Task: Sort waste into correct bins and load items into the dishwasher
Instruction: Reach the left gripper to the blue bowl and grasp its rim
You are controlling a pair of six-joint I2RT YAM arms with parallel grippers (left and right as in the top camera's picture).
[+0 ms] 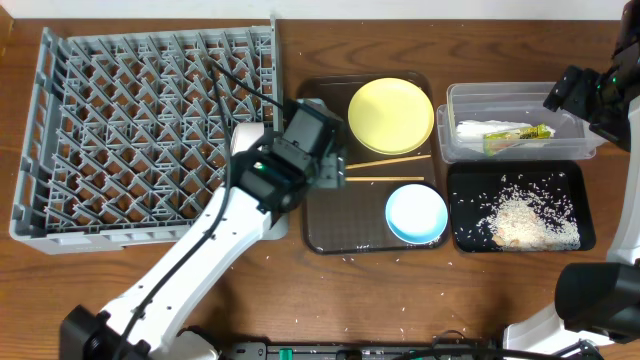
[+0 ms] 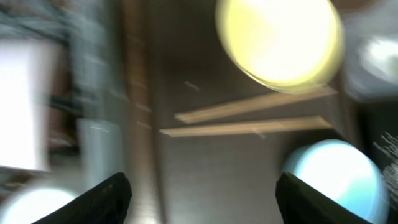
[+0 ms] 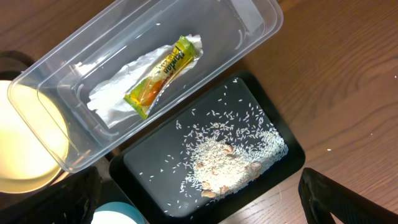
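While rice (image 3: 233,158) dots the black tray (image 3: 149,169) — wrapper (image 3: 160,76) lies in tub (image 3: 249,25).

Wood table (image 1: 400,290), rack (image 1: 120,120), brown tray (image 1: 340,215), tub (image 1: 450,120), black tray (image 1: 462,190)

Rack (image 1: 150,130), far left: grey matt moulded plastic. Tub (image 3: 249,18): clear smooth plastic; tray (image 3: 143,163): glossy black; wrapper (image 3: 163,73): shiny film; paper (image 3: 112,96): crumpled white. Chopsticks (image 1: 388,180) and table (image 3: 348,74): wood, the table grained.

Green-and-yellow snack wrapper (image 3: 163,74) in the clear tub (image 3: 271,23), dark lettering along it, too small for you to read
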